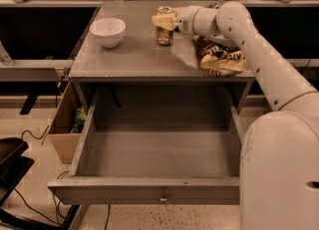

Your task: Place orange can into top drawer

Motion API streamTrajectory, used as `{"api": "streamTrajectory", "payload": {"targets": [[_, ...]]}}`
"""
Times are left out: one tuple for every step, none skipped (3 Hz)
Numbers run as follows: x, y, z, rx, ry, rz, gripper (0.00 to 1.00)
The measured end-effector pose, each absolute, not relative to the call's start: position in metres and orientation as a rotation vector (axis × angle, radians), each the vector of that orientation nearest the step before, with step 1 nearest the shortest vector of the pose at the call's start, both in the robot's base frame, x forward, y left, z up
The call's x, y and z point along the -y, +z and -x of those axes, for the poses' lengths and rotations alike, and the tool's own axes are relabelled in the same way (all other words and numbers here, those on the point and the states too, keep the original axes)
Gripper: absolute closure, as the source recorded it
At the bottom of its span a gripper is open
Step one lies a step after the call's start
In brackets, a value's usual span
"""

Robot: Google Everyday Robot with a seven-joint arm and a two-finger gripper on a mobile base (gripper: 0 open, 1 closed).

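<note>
The orange can (164, 34) stands upright on the grey table top (134, 59), near the middle. My gripper (162, 21) reaches in from the right at the level of the can's upper part, and its pale end is in front of the can, just below its rim. The top drawer (149, 190) is pulled wide open below the table's front edge. Its small knob (162, 197) faces me and nothing lies on its floor.
A white bowl (107, 31) sits on the table left of the can. A crumpled brown snack bag (219, 57) lies on the right under my arm. A cardboard box (64, 124) stands under the table at the left. A black object (11, 162) is on the floor at the lower left.
</note>
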State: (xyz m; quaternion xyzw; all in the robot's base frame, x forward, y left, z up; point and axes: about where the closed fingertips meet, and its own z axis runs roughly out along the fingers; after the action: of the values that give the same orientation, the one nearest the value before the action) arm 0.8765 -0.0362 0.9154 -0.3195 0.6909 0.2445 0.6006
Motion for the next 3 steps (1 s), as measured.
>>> {"api": "streamTrajectory", "payload": {"targets": [[0.036,0.915,-0.877,-1.601,0.567,0.740,0.94],[0.035,0.928,-0.874,-1.578,0.562,0.770,1.00],[0.041,0.965,-0.856,-1.516,0.528,0.835,1.00]]}}
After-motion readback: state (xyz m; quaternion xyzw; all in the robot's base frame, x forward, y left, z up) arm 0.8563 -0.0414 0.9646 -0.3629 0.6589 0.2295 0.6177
